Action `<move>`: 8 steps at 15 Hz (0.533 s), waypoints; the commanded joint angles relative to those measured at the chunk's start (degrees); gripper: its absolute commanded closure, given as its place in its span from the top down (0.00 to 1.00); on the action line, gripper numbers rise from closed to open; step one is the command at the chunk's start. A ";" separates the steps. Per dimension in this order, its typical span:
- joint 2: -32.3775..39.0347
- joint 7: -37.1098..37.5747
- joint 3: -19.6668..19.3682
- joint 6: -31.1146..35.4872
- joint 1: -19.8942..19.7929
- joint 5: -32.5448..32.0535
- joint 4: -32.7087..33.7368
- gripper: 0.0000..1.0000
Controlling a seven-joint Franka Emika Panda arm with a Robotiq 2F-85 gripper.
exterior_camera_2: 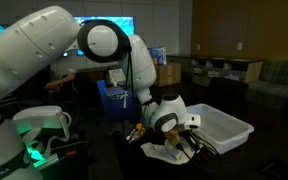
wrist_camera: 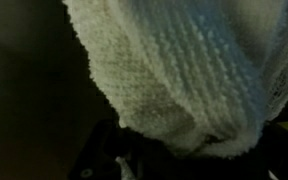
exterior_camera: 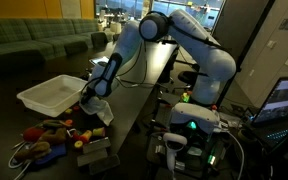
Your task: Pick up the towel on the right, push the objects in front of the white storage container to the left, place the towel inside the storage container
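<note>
A white knitted towel [wrist_camera: 184, 70] fills the wrist view and hangs from my gripper. In both exterior views my gripper [exterior_camera: 92, 97] [exterior_camera_2: 189, 135] is shut on the towel [exterior_camera: 100, 110] [exterior_camera_2: 167, 152] and holds it low over the dark table. The white storage container [exterior_camera: 50, 95] [exterior_camera_2: 227, 127] stands just beside the gripper and looks empty. Several colourful small objects [exterior_camera: 52, 133] lie in front of the container, close under the hanging towel. The jaws themselves show dark below the towel in the wrist view.
Three grey blocks sit by the colourful objects at the table's near edge. Green sofas [exterior_camera: 34, 42] stand behind. The arm's base with green lights [exterior_camera: 192, 122] and a laptop [exterior_camera: 284, 100] are off to one side. A blue bin [exterior_camera_2: 114, 100] stands behind the arm.
</note>
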 commanded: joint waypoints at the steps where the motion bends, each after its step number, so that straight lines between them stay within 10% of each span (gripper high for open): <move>1: 0.42 1.22 1.20 0.66 1.56 1.42 0.68 0.03; 8: 1.57 4.25 1.35 1.21 7.83 2.84 2.10 0.03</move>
